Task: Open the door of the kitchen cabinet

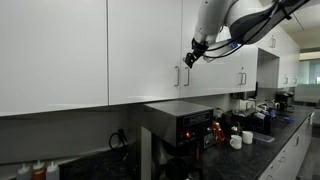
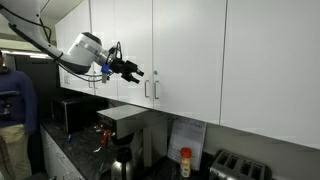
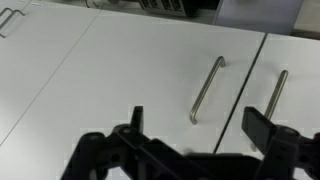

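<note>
Up close in the wrist view, the gripper [image 3: 195,120] is spread wide with nothing between its dark fingers [image 3: 135,128], which frame the white cabinet fronts just ahead. Between the fingers and a little beyond them is the silver handle [image 3: 207,90] of the wider door [image 3: 120,70], set at that door's right edge. Just to the right, across the vertical seam, is the slim bar handle [image 3: 275,98] at the lower left edge of the door next to the door of the task. The task's door is shut, flush with its neighbour.

In both exterior views the gripper [image 1: 190,58] [image 2: 136,72] hangs near the seam, level with or slightly above the tops of the two handles and apart from them. Whether a fingertip touches the panel I cannot tell. The door shows plain white, closing the front of the kitchen cabinet [image 2: 188,35], whose inside is hidden.

Below the cabinets, a dark appliance [image 1: 185,125] stands on the counter [image 1: 285,135] with white mugs [image 1: 236,141] beside it. In an exterior view a toaster [image 2: 240,168] and a red-capped bottle [image 2: 185,160] are also on the worktop. Farther off, at the frame's edge, is a person [image 2: 14,105] in a dark top.
</note>
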Controlling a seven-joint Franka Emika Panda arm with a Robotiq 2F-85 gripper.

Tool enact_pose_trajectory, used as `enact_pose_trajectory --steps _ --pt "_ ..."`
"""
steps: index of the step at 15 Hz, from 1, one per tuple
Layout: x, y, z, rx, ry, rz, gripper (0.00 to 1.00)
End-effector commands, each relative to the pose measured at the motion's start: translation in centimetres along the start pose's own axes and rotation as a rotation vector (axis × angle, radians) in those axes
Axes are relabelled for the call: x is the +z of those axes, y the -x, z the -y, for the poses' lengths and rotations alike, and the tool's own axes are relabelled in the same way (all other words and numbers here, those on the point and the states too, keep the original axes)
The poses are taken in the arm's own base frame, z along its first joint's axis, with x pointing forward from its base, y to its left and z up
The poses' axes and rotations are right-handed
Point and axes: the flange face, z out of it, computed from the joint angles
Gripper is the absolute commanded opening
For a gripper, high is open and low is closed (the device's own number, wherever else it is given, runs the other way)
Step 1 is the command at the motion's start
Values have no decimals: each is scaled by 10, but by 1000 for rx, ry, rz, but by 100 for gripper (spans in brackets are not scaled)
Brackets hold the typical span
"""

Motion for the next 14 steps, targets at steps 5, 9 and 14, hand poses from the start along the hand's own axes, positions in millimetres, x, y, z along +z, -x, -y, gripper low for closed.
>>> enact_pose_trajectory --steps 5,9,14 --pt "32 35 -6 32 -3 40 100" --pt "45 41 -5 25 -31 44 100" --pt "55 40 4 3 -47 -3 100"
